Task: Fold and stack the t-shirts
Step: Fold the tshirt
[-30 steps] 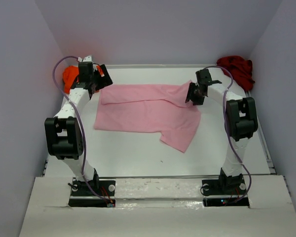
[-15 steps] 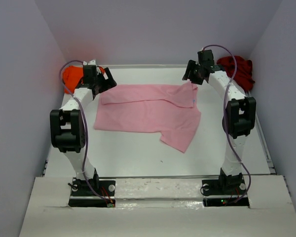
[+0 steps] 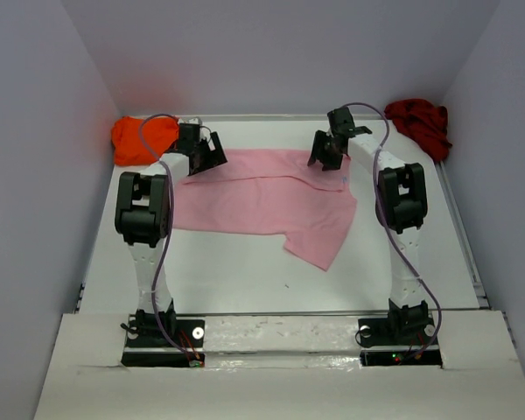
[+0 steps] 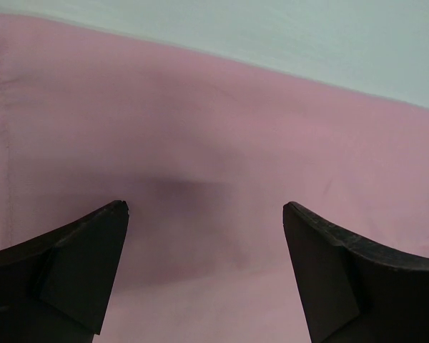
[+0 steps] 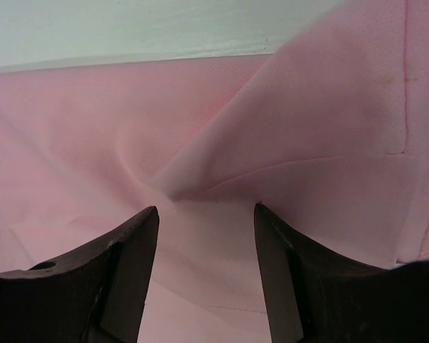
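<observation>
The light pink t-shirt lies spread in the middle of the table, one sleeve hanging toward the front right. My left gripper hovers over its back left edge, jaws wide open over flat pink cloth and holding nothing. My right gripper is at the back right corner, open, with a raised fold of pink cloth just ahead of its fingertips. The bright orange t-shirt lies folded in the back left corner. The dark red t-shirt is bunched in the back right corner.
White walls close in the table on the left, back and right. The table's back edge runs just behind both grippers. The table top in front of the pink shirt is bare white.
My left gripper swung right, from beside the orange shirt onto the pink shirt's back left edge. My right gripper rose toward the back, then came down and left onto the shirt's back right corner.
</observation>
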